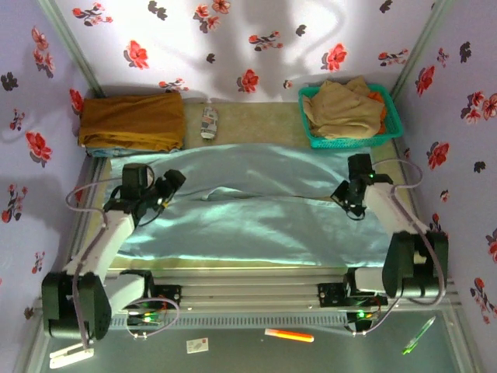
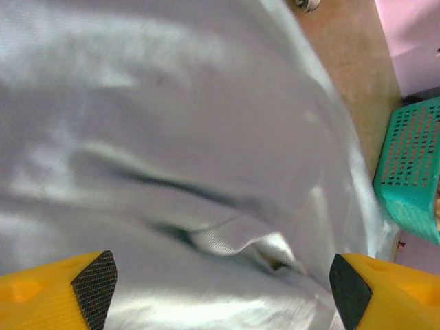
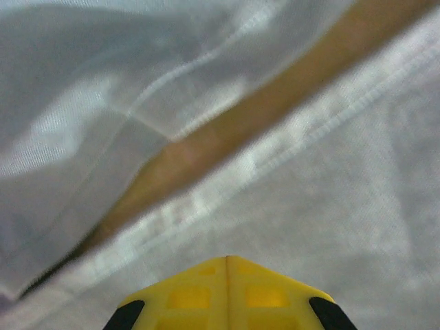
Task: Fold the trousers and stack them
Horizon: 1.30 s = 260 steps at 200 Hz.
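The bench (image 1: pixel 256 124) is tan and walled in by flowered cloth. Most of it lies under the trousers (image 1: pixel 256 225), pale aqua and spread flat and wide from one arm to the other, with a long crease running across their middle. At the back left corner sits a folded mustard-brown garment (image 1: pixel 132 120), just beside the trousers' far edge. At the back right a teal basket (image 1: pixel 353 143) holds a crumpled tan garment (image 1: pixel 342 113). The left tool (image 1: pixel 167 186) hangs over the left end of the trousers. In the left wrist view its fingers (image 2: pixel 93 278) stand wide apart above a rumpled fold, with nothing between them. The right tool (image 1: pixel 349 203) is over the right end of the trousers. In the right wrist view its yellow tips meet, closed, just above the cloth, and no cloth shows pinched between them; a slanting strip of bare bench runs there between two hemmed edges. A small whitish crumpled thing (image 1: pixel 209 123), too small to name, lies on the bench between the mustard garment and the basket. On the grey ledge (image 1: pixel 233 353) in front of the arm bases lie an orange marker (image 1: pixel 289 336) and a green pen (image 1: pixel 418 336), well apart.
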### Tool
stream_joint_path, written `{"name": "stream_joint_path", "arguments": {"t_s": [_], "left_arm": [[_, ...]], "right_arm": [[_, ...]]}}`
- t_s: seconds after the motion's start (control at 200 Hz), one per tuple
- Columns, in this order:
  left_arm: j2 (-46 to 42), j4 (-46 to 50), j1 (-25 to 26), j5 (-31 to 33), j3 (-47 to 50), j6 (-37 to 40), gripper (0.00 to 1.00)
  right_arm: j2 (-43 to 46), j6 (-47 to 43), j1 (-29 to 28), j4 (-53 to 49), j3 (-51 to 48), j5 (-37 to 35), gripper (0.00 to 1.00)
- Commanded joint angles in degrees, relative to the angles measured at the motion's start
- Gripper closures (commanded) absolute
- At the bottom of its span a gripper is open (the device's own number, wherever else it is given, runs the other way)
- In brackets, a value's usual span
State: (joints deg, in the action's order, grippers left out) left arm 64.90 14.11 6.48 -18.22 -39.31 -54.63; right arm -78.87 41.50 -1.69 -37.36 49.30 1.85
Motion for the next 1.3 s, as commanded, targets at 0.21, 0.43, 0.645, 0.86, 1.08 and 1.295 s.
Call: {"name": "stream_joint_path", "arguments": {"t_s": [0.21, 0.43, 0.645, 0.86, 1.08, 1.295], "left_arm": [[26.6, -14.1, 0.9, -0.5, -11.4, -1.7, 0.23], [29.7, -16.0, 3.8, 0.1, -6.6, -1.1, 0.24], [25.4, -21.6, 7.4, 2.4, 3.6, -2.2, 0.25], [32.7, -23.4, 9.0, -1.7, 0.9, -0.9, 0.26], [31.6, -22.4, 9.0, -2.6, -2.1, -1.4, 0.28], [16.1, -8.5, 7.3, 1.6, -2.9, 1.4, 0.21]], "right_arm": [[-23.5, 9.6, 2.7, 7.6, 14.4, -3.9, 1.00], [-23.0, 13.3, 10.8, 11.7, 7.4, 8.0, 1.00], [-26.3, 11.6, 19.3, 15.8, 6.5, 17.2, 1.00], [-31.0, 7.4, 20.5, 11.3, 16.1, 16.0, 1.00], [-32.4, 6.4, 20.6, 8.6, 21.2, 16.2, 1.00], [-17.9, 6.5, 17.7, 7.6, 14.6, 15.6, 1.00]]}}
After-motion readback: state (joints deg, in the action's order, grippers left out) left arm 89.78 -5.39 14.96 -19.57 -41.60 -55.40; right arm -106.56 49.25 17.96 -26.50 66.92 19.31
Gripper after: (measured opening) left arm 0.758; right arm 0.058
